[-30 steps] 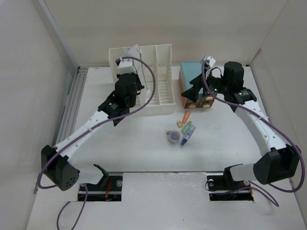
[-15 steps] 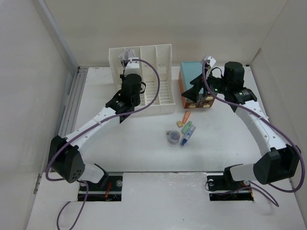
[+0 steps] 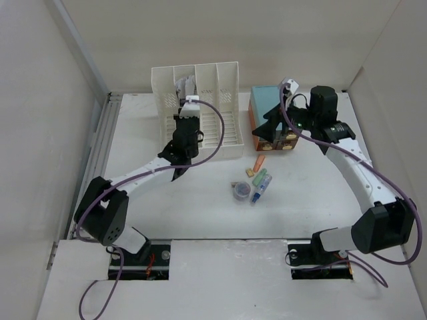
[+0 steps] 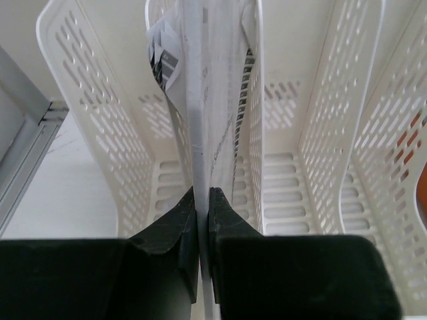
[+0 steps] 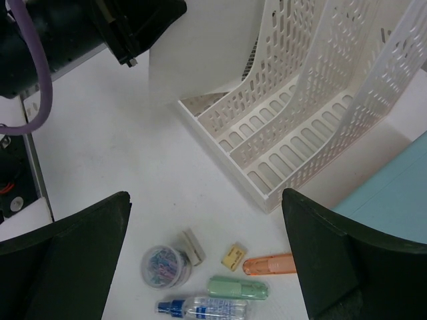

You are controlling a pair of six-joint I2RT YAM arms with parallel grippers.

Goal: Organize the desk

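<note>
My left pincer (image 4: pixel 202 195) is clenched on papers (image 4: pixel 217 100) inside the file rack (image 4: pixel 320 113), slotted walls close either side. My right pincer (image 5: pixel 203 197) gapes wide, empty, over the surface (image 5: pixel 113 153).

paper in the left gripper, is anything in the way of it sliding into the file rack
Nothing visible does. The left gripper is shut on the paper, which already stands edge-on between two slotted walls of the file rack. No object shows in the slot ahead of it.
</note>
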